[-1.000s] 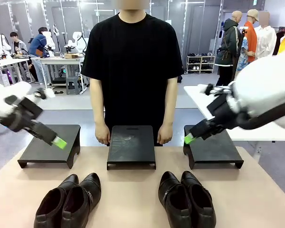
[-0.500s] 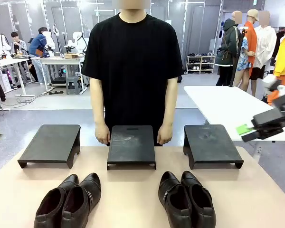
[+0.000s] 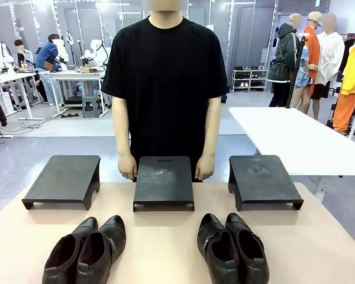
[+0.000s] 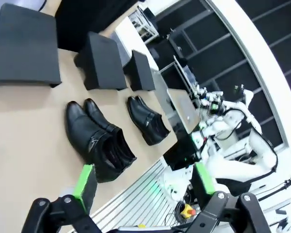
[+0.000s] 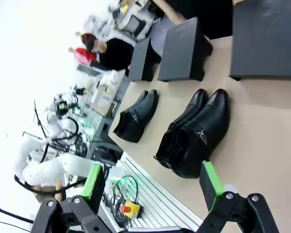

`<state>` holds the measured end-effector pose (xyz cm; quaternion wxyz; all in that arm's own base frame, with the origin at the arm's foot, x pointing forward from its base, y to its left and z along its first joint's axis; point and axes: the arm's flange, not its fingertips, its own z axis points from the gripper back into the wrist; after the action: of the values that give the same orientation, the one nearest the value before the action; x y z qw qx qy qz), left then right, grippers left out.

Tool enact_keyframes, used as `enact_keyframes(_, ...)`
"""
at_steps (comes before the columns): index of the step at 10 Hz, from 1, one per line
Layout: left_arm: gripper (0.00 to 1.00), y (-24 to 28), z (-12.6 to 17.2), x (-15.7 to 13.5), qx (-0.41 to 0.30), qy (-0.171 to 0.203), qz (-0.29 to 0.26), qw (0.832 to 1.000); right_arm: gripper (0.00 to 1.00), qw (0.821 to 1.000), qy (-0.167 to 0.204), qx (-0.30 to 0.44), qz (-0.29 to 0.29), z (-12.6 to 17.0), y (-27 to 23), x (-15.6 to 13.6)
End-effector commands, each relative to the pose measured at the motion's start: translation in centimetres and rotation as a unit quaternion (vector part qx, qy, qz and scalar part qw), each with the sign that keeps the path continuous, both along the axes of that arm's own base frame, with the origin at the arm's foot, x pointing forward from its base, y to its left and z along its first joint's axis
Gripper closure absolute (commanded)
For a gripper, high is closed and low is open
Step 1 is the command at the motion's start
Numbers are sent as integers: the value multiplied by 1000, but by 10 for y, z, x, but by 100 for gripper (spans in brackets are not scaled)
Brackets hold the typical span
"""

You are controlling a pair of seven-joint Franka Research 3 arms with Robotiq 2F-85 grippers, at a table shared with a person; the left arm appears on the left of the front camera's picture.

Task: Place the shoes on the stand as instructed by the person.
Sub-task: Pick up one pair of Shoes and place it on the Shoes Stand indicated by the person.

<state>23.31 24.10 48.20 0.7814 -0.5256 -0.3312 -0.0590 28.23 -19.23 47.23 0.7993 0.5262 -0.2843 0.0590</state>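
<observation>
Bg: grey floor (image 3: 23, 160), white table (image 3: 284, 133) on rt, cluttered desks (image 3: 71, 75) far lft, low shelf rack (image 3: 249, 78) at back, glass partitions (image 3: 106, 23) behind.

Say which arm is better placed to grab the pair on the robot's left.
Left. The left claw hangs open with the left pair lying just beyond it. The right claw, also open, faces the right pair, with the left one farther off.
</observation>
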Motion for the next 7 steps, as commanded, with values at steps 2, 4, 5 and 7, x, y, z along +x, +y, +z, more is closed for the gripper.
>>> enact_keyframes(2,0,21,-15,-29,-29,-21,48,998,0,999,-3,23,-24,-24,-14,-13)
enact_keyframes(4,0,26,-17,-36,-34,-19,70,997,0,999,-18,22,-42,-26,-21,-24)
enact_keyframes(5,0,29,-16,-37,-25,-4,57,998,0,999,-33,14,-39,-26,-17,-25)
enact_keyframes(7,0,29,-16,-37,-25,-4,57,998,0,999,6,21,-41,-28,-27,-23)
